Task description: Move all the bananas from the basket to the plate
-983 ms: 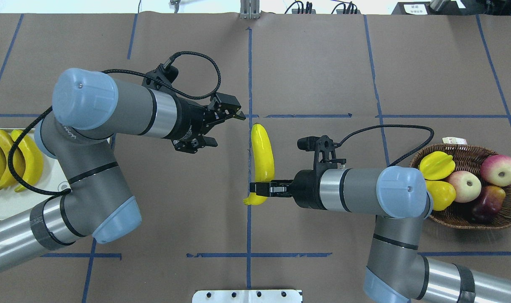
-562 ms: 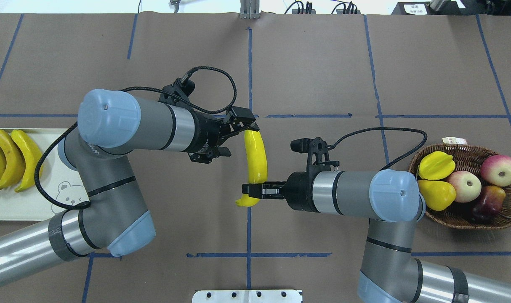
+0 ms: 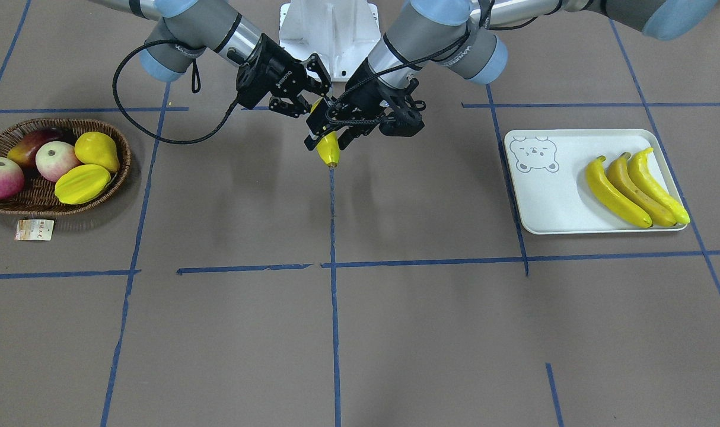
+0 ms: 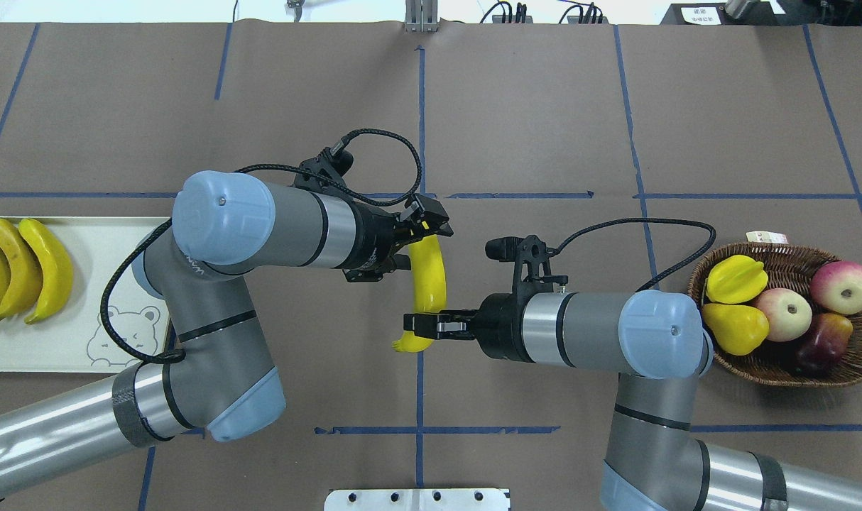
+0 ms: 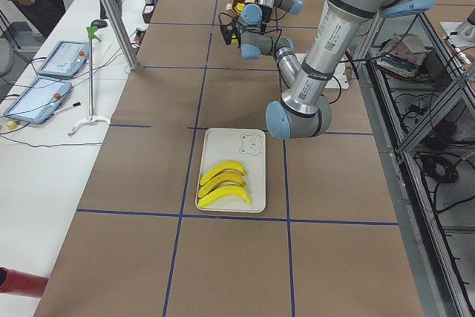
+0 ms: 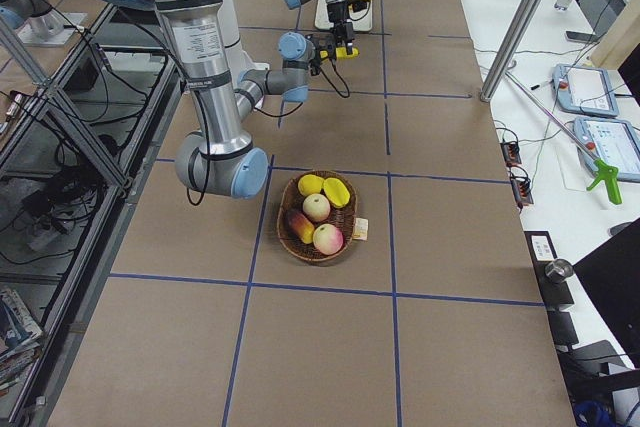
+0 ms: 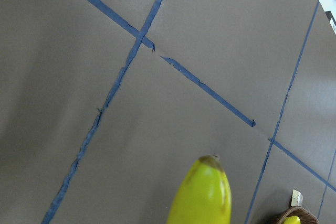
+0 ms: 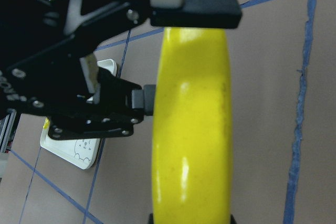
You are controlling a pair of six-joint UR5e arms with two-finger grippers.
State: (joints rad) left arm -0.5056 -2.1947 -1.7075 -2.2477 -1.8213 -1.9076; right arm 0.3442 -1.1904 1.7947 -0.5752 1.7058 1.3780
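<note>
Above the middle of the surface [image 4: 544,106], from overhead, the right gripper [image 4: 418,326] pinches the near end of a banana [image 4: 431,273], while the left gripper [image 4: 418,245] sits at its far end, jaws spread apart. From across the surface, three bananas [image 3: 637,187] lie side by side on the plate [image 3: 550,201]; the basket [image 3: 16,206] at the other end holds other fruit [image 3: 81,182]. Left wrist camera catches just that banana's tip
</note>
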